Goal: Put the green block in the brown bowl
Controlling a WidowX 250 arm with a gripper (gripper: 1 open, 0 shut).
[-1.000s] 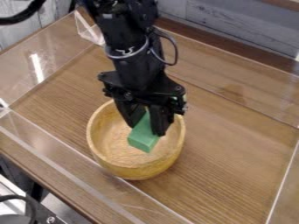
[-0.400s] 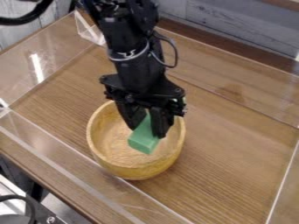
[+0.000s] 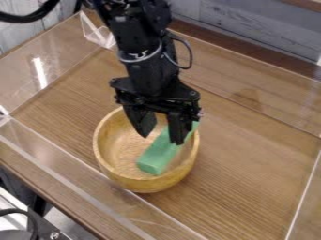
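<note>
The green block [image 3: 160, 153] lies tilted inside the brown bowl [image 3: 115, 161], leaning toward the bowl's right wall. Directly above it hangs my gripper [image 3: 158, 122], a black arm reaching down from the top of the view. Its jaws stand open, spread wide over the bowl, and the block sits below them, free of the fingers [image 3: 183, 125]. The block's upper end is partly hidden behind the right finger.
The bowl rests on a wooden tabletop [image 3: 251, 112] enclosed by low clear plastic walls [image 3: 56, 52]. Cables [image 3: 25, 14] hang at the upper left, beyond the wall.
The jaws have opened and let go of the green block, which dropped lower and tipped to the right inside the bowl. The arm has risen slightly.
</note>
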